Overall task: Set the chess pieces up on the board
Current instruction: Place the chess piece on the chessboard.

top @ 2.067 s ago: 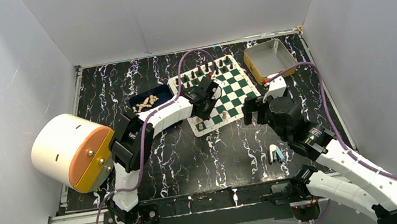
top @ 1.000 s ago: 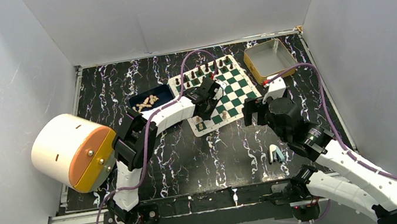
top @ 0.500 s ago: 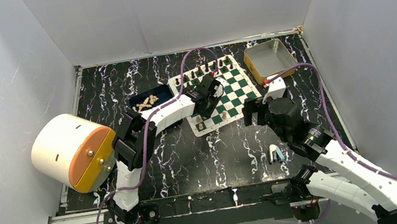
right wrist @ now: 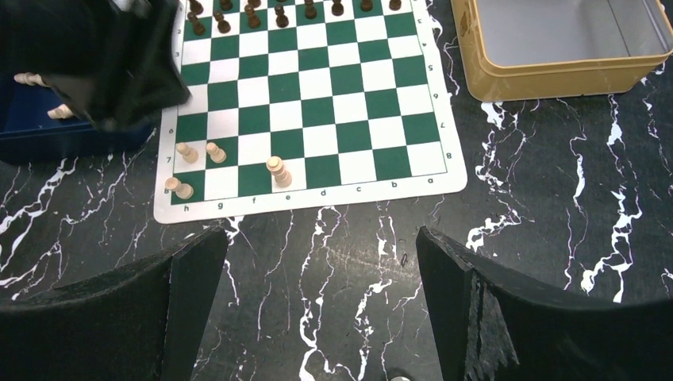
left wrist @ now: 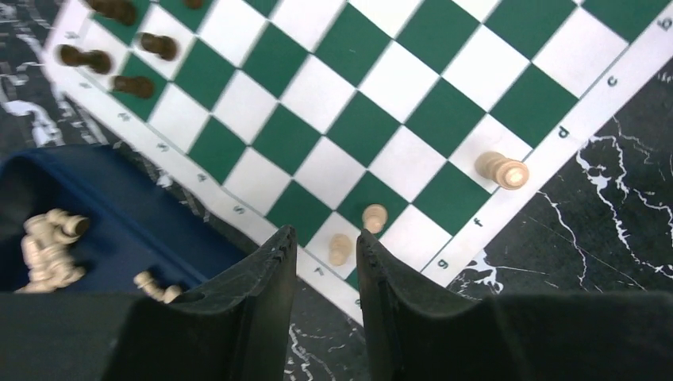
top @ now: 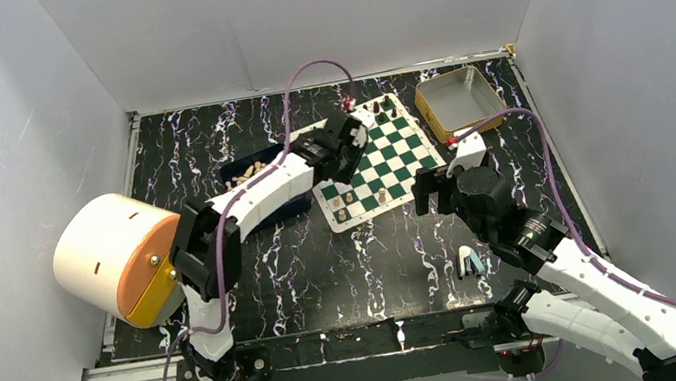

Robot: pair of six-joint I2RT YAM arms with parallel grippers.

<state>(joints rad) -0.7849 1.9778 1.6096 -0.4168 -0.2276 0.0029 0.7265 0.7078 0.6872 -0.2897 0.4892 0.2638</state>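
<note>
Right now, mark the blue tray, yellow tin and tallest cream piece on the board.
blue tray (left wrist: pixel 135 214), left wrist view, bare floor
yellow tin (right wrist: pixel 555 79), right wrist view, near wall
tallest cream piece (right wrist: pixel 275 170), right wrist view, body

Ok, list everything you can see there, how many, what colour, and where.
table: one, black with white veins, under everything
board: one, green and white, far centre
cream chess pieces on the board: four, near-left corner
cream chess pieces in the tray: a pile, count unclear
dark chess pieces: many, board's far edge
tray: one, blue, left of the board
tin: one, yellow, right of the board
cylinder: one, white with orange end, far left
small object: one, pale blue, beside right arm
left fingers: black, slightly apart, empty, over board's left edge
right fingers: black, wide apart, empty, near the board
</note>
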